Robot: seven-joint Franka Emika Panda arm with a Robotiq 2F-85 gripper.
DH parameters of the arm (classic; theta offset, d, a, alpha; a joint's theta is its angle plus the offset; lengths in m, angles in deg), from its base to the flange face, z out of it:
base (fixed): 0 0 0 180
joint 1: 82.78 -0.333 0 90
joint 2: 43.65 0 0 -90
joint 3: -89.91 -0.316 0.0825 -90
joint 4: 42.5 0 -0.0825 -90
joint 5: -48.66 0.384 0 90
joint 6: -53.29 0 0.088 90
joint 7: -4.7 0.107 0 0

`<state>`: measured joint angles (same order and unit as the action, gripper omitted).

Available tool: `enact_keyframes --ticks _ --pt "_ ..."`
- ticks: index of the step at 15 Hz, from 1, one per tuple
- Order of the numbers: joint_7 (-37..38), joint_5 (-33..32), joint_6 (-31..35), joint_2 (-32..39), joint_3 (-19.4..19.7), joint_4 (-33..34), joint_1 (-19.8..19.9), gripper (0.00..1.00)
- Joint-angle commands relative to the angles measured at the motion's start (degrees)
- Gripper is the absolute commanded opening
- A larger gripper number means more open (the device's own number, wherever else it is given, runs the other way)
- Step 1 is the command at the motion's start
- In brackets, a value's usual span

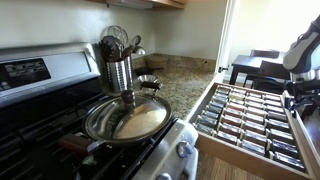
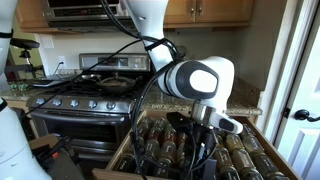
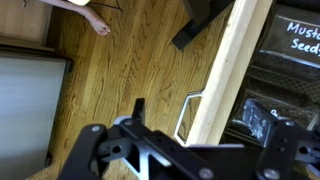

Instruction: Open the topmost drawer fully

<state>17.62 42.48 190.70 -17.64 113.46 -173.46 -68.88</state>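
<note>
The topmost drawer stands pulled out from the counter, with slanted rows of dark-lidded spice jars showing in both exterior views. In an exterior view my gripper hangs down at the drawer's front end. In the wrist view the drawer's pale front edge runs up the frame, with its metal bar handle on the floor side. My gripper is open. One finger tip lies left of the handle; the other side is over the jars. The handle sits between the fingers, not clamped.
A steel stove holds a frying pan beside the drawer, and a utensil holder stands on the counter. A granite counter is behind. A wood floor lies below, and a person's bare foot is on it.
</note>
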Motion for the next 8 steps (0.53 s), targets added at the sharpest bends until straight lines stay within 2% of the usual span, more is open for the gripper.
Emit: enact_keyframes --ticks 1,3,4,8 --pt "-2.3 -1.4 0.2 -10.4 0.5 -7.3 0.5 1.00" --pt "-3.2 -1.5 -0.9 -13.8 0.4 -8.7 0.9 1.00" --pt "-1.6 -0.5 -0.4 -7.6 -0.6 -4.3 1.2 1.00" --pt "-2.6 -0.5 -0.5 -11.5 -0.7 -6.8 1.5 1.00"
